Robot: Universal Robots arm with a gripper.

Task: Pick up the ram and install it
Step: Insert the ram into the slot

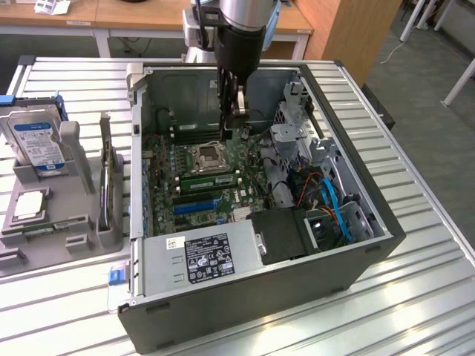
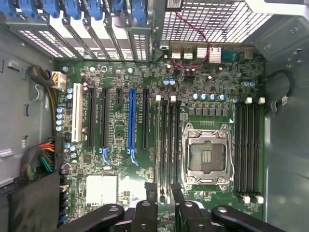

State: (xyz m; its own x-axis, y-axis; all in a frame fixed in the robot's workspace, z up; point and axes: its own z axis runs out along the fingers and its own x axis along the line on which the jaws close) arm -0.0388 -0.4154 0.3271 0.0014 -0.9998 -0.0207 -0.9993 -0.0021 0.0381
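Black two-finger gripper (image 2: 164, 195) hovers w/ jaws apart and nothing between them, just above one end of the long thin green RAM stick (image 1: 211, 179). The stick looks seated in the slot right beside the square silver CPU socket (image 1: 208, 154), on the blue-slot side. Judgement: a good seat means both end clips latched & top edge level. Any press should go straight down, centred on the stick, no side load. Arm (image 1: 241, 30) stands near vertical over the socket, wrist pointing down into the open grey PC case (image 1: 371, 222).
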